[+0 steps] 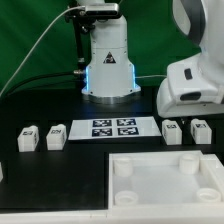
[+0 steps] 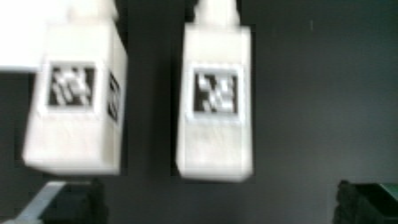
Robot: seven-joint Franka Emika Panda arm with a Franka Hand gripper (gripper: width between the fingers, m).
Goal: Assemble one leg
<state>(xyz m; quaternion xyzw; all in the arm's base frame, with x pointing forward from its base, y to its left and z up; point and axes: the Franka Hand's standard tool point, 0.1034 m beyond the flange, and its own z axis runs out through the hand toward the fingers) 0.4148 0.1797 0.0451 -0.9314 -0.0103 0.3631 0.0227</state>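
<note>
Four small white legs with black-and-white tags lie on the black table. Two are on the exterior view's left (image 1: 28, 137) (image 1: 57, 133) and two on its right (image 1: 172, 130) (image 1: 200, 130). The arm's white wrist (image 1: 192, 88) hangs above the right pair; its fingers are hidden in that view. In the wrist view two legs lie side by side, one (image 2: 222, 100) centred ahead of my gripper (image 2: 217, 205) and the other (image 2: 75, 95) beside it. My gripper is open and empty, with the dark fingertips (image 2: 63, 202) wide apart, above and clear of the legs.
The marker board (image 1: 112, 127) lies flat between the two pairs of legs. The large white square panel (image 1: 150, 196) with corner holes lies at the table's front. The robot's base (image 1: 108, 65) stands at the back centre, before a green backdrop.
</note>
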